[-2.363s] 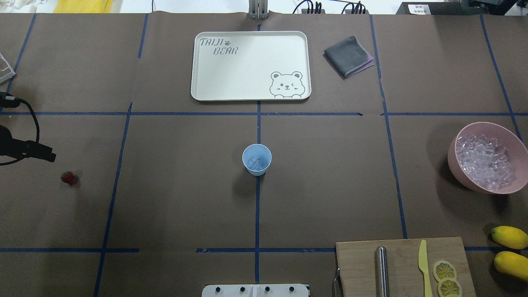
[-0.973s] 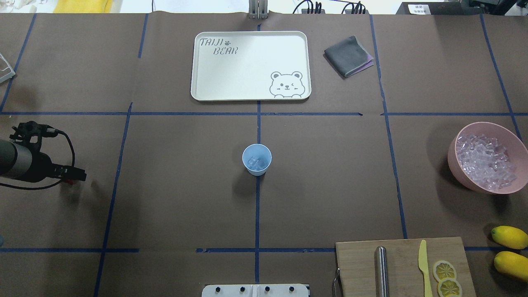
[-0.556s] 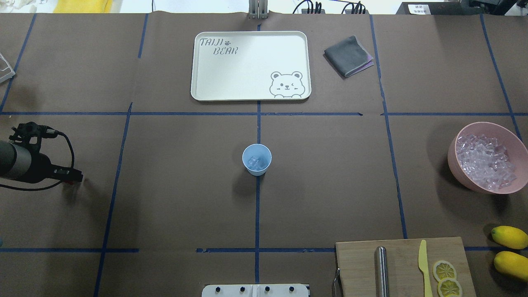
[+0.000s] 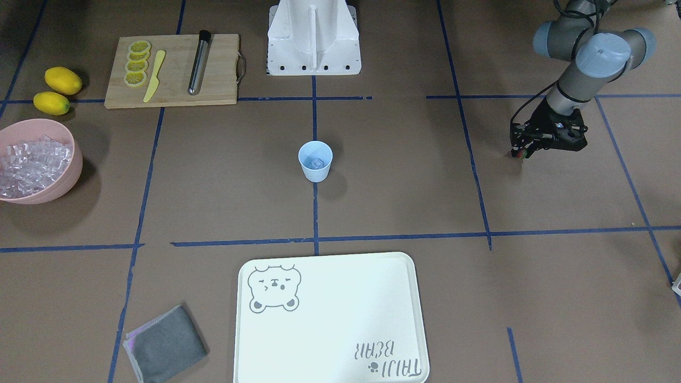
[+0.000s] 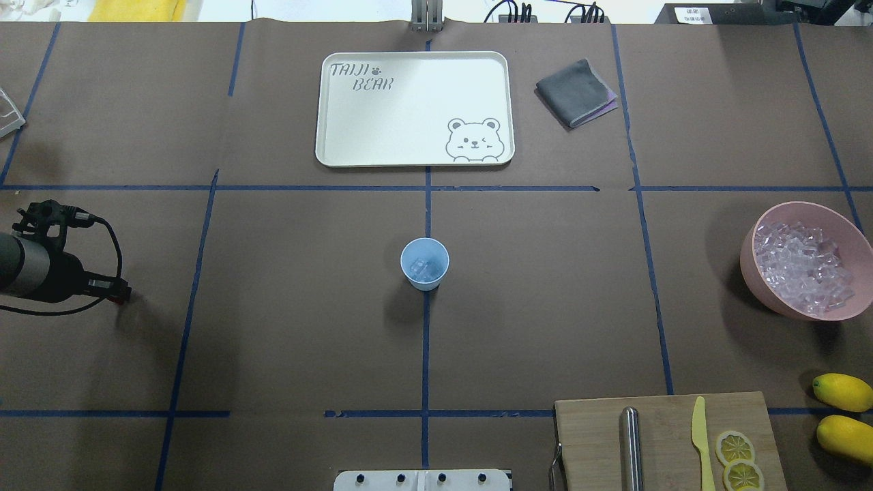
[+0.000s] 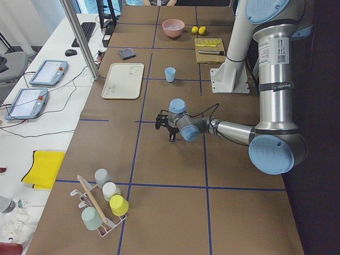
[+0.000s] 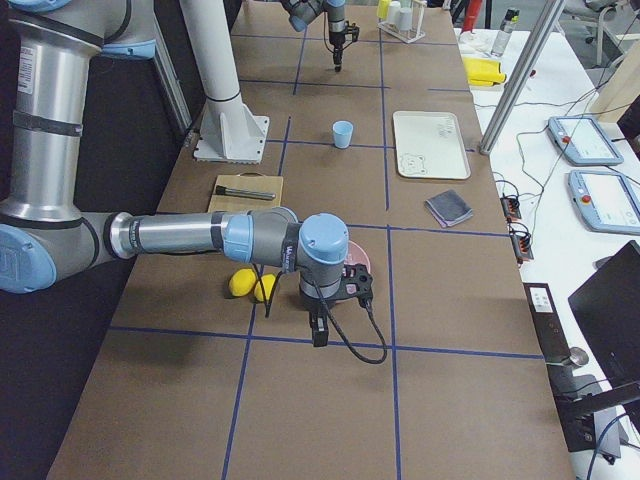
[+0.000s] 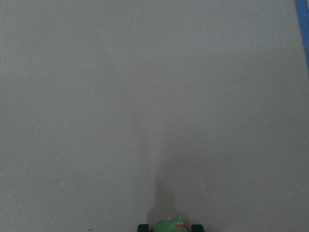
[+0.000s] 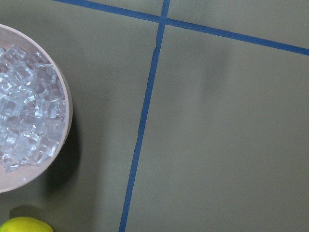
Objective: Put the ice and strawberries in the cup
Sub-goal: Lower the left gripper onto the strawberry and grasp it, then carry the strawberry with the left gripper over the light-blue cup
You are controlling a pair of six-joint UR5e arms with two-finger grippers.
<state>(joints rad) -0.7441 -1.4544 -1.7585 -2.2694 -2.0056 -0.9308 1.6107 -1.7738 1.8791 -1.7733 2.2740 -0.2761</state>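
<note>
Far left: the left fingers (image 5: 112, 289) are squeezed tight on the strawberry (image 8: 169, 225), one on each side. Its green top shows in the wrist cam. It's held low over the brown surface (image 5: 307, 327), well apart from the cup (image 5: 425, 286). Can't tell if it touches down.

Mid: the small blue cup stands up straight on a blue tape line, w/ a few bits of ice (image 5: 423, 267) at the bottom. Behind it, apart, is a white tray (image 5: 409, 109) w/ a bear on it, & a gray cloth (image 5: 576, 92) near its right side.

Far right: a pink bowl (image 5: 753, 279) full of more ice. Near edge: a wood board (image 5: 593, 436) & 2 yellow lemons (image 5: 842, 392) next to it.

The right fingers (image 7: 318, 335) hang by the bowl. They show only from the side, so can't tell if they're apart or pinched.
</note>
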